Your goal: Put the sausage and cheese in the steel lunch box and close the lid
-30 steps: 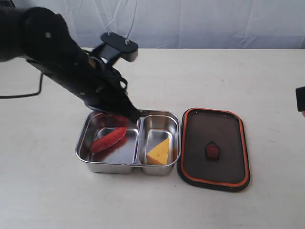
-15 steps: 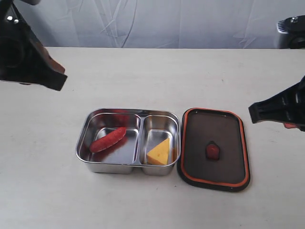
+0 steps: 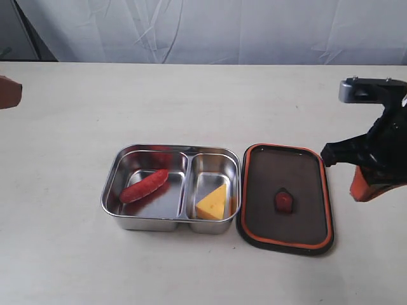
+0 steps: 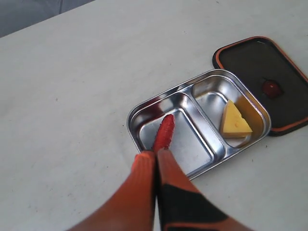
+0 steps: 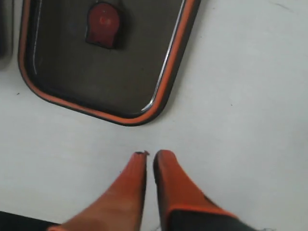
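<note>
1 sausage (image 3: 144, 185), 1 cheese (image 3: 212, 203), 1 lid (image 3: 284, 198)

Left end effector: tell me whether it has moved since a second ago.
Yes. It was over the steel lunch box by the sausage; now the left end effector has pulled back past the exterior view's left edge.

Arms swapped roles at the box

Your left arm, which a second ago reached over the steel lunch box (image 3: 170, 188), has pulled away to the far left edge, only a sliver of its gripper (image 3: 9, 92) showing. Your right arm has moved in and lowered, its gripper (image 3: 367, 189) now just beside the lid (image 3: 284, 198) above the worktop (image 3: 210, 101).
</note>
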